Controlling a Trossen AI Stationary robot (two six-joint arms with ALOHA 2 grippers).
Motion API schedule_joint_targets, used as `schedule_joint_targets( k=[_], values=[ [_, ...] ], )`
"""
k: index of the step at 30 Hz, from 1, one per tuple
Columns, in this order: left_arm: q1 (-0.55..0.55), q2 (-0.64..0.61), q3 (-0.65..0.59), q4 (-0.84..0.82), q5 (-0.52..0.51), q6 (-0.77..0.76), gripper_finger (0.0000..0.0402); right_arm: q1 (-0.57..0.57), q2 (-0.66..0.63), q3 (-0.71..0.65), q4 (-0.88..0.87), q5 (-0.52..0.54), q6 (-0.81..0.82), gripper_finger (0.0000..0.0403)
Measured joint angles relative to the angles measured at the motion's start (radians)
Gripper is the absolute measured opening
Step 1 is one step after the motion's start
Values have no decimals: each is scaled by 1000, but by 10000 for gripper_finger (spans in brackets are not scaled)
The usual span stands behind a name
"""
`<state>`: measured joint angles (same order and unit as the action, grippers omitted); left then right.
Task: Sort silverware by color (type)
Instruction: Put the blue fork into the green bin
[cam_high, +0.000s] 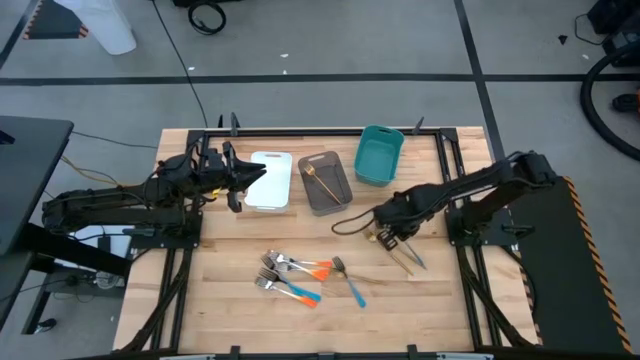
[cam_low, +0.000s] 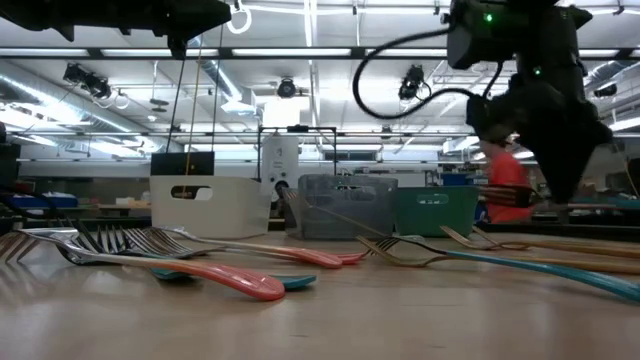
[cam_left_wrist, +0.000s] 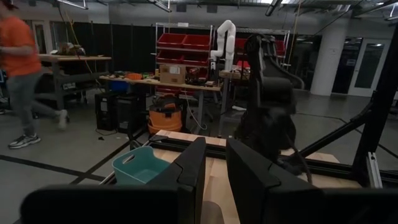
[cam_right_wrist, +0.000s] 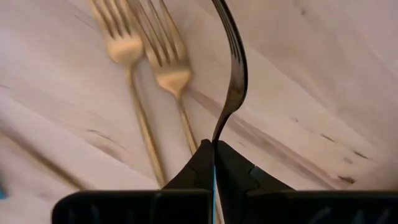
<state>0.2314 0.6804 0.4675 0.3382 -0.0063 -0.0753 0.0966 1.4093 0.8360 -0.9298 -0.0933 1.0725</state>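
Right end effector (cam_right_wrist: 214, 149): clenched on a slim dark-looking metal fork (cam_right_wrist: 231, 81), held on edge just above the pale wooden counter (cam_high: 230, 290), beside two slim all-gold forks (cam_right_wrist: 152, 74) lying flat.

Left end effector (cam_high: 237, 180): waiting over the white rectangular bin (cam_high: 270, 180), fingers slightly parted, holding nothing.

Remaining stock: orange- and blue-handled silverware pile (cam_high: 300, 275) at counter centre; one gold piece already in the grey bin (cam_high: 325, 182); teal bin (cam_high: 379, 154) beyond.

Handling note: lift straight up, keep the thin pinch firm, carry to the teal bin, release low.

White bin (cam_high: 269, 180), grey bin (cam_high: 326, 182) — teal bin (cam_high: 379, 154)
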Motion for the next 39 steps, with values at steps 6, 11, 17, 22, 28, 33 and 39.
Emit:
schedule_joint_targets(
  k=[6,11,17,22,28,33,39],
  values=[
    [0,0,0,0,0,0,70,-55,-108,0,-1,-1,-10,11],
    [0,0,0,0,0,0,70,-90,-172,31,-20,11,-31,11],
    [0,0,0,0,0,0,70,-138,-186,143,-22,81,-110,11],
    [0,0,0,0,0,0,70,-215,-186,230,-22,136,-194,11],
    [0,0,0,0,0,0,70,-330,-186,266,-4,190,-291,11],
    [0,0,0,0,0,0,70,-424,-171,266,57,236,-364,11],
    [0,0,0,0,0,0,70,-521,-118,266,181,251,-456,11]
  ],
)
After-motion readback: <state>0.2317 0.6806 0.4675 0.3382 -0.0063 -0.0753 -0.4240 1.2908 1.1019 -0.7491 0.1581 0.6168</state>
